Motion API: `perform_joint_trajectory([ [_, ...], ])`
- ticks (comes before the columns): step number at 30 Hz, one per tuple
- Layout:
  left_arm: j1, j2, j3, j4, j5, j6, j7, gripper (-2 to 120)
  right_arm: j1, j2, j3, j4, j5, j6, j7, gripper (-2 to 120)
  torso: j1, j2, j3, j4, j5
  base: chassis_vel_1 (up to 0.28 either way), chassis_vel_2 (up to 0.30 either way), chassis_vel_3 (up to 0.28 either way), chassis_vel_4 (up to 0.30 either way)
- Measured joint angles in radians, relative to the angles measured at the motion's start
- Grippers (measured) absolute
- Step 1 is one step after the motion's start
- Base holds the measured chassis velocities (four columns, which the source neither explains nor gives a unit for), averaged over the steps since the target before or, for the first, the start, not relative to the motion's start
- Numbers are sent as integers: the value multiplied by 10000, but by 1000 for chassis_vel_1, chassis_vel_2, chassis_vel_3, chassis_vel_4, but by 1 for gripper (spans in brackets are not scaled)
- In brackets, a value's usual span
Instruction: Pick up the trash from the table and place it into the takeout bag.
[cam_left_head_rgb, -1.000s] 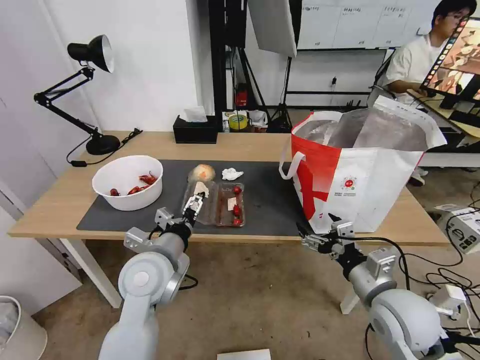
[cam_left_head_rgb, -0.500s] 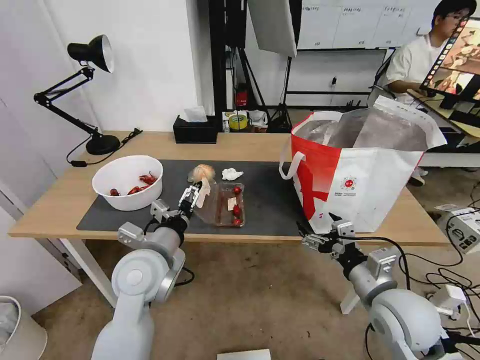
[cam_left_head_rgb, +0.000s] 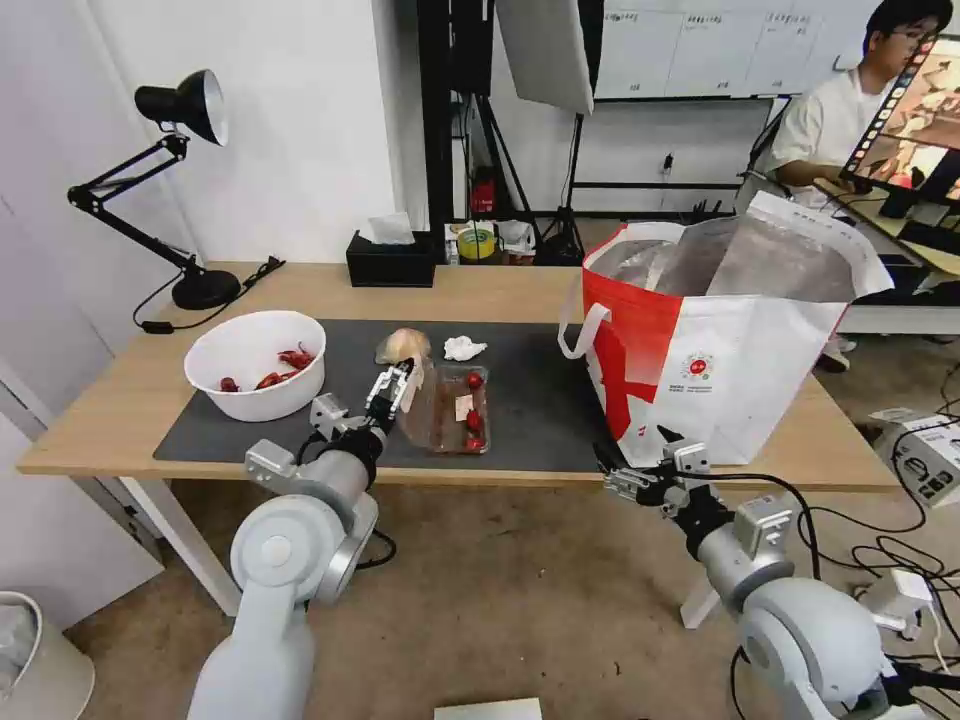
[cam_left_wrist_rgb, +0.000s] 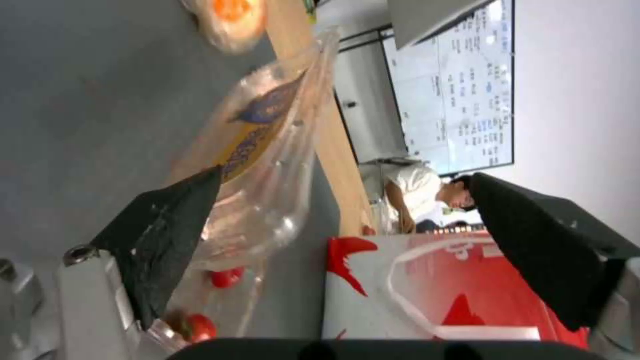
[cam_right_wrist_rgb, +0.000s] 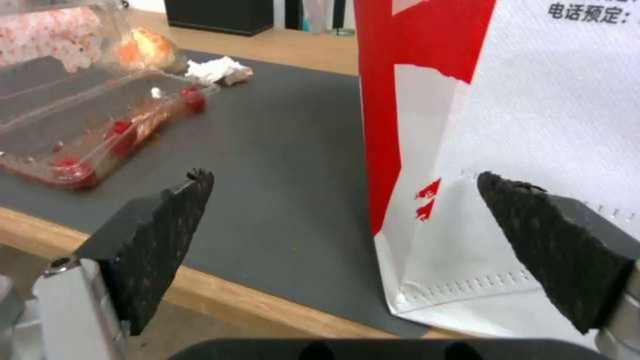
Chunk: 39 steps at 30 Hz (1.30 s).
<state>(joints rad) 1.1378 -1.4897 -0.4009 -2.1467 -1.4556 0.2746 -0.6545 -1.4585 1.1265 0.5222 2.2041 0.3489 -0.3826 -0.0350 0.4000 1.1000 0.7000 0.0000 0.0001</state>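
Left claw (cam_left_head_rgb: 392, 383): you had its fingers spread apart, with the lid of the clear tray (cam_left_head_rgb: 447, 408) against one pad, not clamped.
Right claw (cam_left_head_rgb: 632, 470): fingers apart, empty, at the bench (cam_left_head_rgb: 100, 420) edge just short of the takeout bag (cam_left_head_rgb: 735, 375).
Progress: nothing looked bagged, though the bag's depths were hidden.
Left for you: tray at the left claw, bowl (cam_left_head_rgb: 256, 362) off to its left, tissue (cam_left_head_rgb: 463, 347) and orange wad (cam_left_head_rgb: 403, 346) just beyond.

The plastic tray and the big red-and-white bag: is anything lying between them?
No. In the head view, only bare dark mat separates the tray and the bag.
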Motion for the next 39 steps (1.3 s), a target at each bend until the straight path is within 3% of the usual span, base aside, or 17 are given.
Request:
perform_joint_trajectory([
  [12, -509, -316, 1011, 387, 135, 23, -44, 100, -355, 17, 415, 266, 4, 33, -1, 100, 0, 0, 0, 0, 0, 0, 0, 0, 0],
  [19, -589, -275, 1141, 427, 282, 42, -30, 100, -635, 114, 539, 412, -5, 143, -16, 100, 0, 0, 0, -1, -1, 0, 0, 0, 0],
  [25, -573, 634, 1213, 215, 1433, 695, 1005, 100, -947, 227, 650, 577, -78, 270, -41, 100, -1, 0, 0, 0, -3, 0, 0, 0, 0],
  [30, -618, 1026, 1149, 137, 1708, 741, 1266, 100, -987, 256, 654, 625, -96, 274, -43, 100, 0, 0, 0, 0, -3, 0, 0, 0, 0],
  [33, -598, 1934, 1220, 209, 3490, 797, 2286, 100, -1008, 258, 654, 667, -110, 276, -44, 100, -1, 1, -1, -1, -2, 0, 0, 0, 0],
  [35, -597, 1960, 1225, 218, 3562, 796, 2320, 100, -1008, 257, 655, 669, -109, 276, -44, 100, -1, 1, -1, 0, -1, 0, 0, 0, 0],
  [37, -627, 2767, 1308, 511, 5285, 800, 3330, 100, -996, 216, 646, 693, -102, 276, -47, 100, -1, 0, 0, 1, -5, 0, 0, 0, 0],
  [38, -627, 2767, 1308, 511, 5285, 800, 3330, 100, -996, 216, 646, 693, -102, 276, -47, 100, -1, 0, 0, 1, -5, 0, 0, 0, 0],
  [39, -682, 3165, 1314, 655, 5898, 798, 3896, 97, -990, 188, 624, 701, -82, 276, -47, 100, 0, 0, 0, 1, -4, 0, 0, 0, 0],
])
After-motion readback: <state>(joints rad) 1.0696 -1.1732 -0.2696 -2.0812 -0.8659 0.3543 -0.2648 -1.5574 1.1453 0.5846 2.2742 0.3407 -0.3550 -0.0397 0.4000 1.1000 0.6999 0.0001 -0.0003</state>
